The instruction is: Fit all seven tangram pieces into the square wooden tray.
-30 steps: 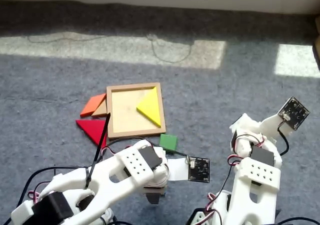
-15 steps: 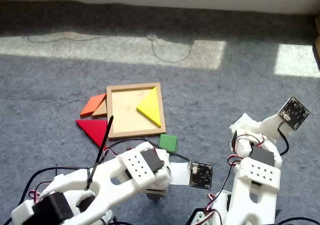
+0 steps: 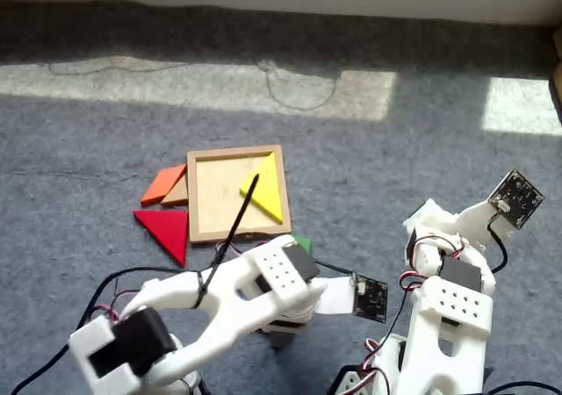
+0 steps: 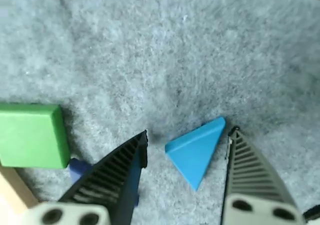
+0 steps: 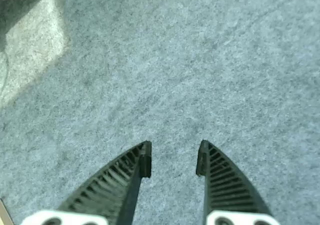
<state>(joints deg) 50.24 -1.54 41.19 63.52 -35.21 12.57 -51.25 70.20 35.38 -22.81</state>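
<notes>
left gripper [image 4: 187, 139]: spread open, straddling blue triangle [image 4: 195, 152] on carpet [image 4: 150, 45], nothing clamped | green square [image 4: 32, 135] just outside one finger | right gripper [image 5: 172, 157]: open, empty, above carpet | tray [image 3: 191, 200] ahead of left gripper, yellow triangle [image 3: 263, 191] inside | red triangle [image 3: 167, 228], orange piece [image 3: 162, 183] against tray side away from right gripper

One tray [image 3: 234, 152] is counted. Triangles are seen: a yellow triangle [image 3: 263, 190], a red triangle [image 3: 167, 228], a tan triangle, and a blue triangle [image 4: 196, 147] between the left pincer's [image 4: 189, 134] tips. One green square [image 4: 31, 135] is beside that pincer. One orange piece [image 3: 163, 183] is counted.
</notes>
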